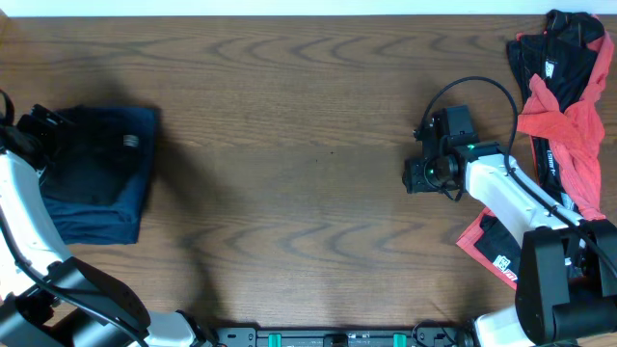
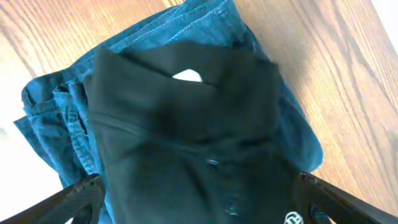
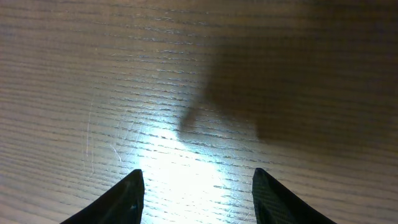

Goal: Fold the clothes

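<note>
Both arms look like the same build to me: the left arm (image 1: 23, 217) and right arm (image 1: 506, 188) have glossy white shells with chunky black joints. A thin black cable (image 1: 479, 85) loops off the right one, and there's a tiny green light (image 1: 472, 146) near its wrist. The right gripper (image 3: 199, 196) has matte black, tapered fingers (image 3: 121, 202) — same on the left gripper (image 2: 199, 202).

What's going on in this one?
Two robot arms are partway through folding clothes. The left tool hangs open over a folded black polo shirt, which is stacked on a folded blue denim garment at the left edge of the table. The right tool is open and empty above bare wood nearer the middle. A crumpled red and black pile lies unfolded at the right edge.
</note>
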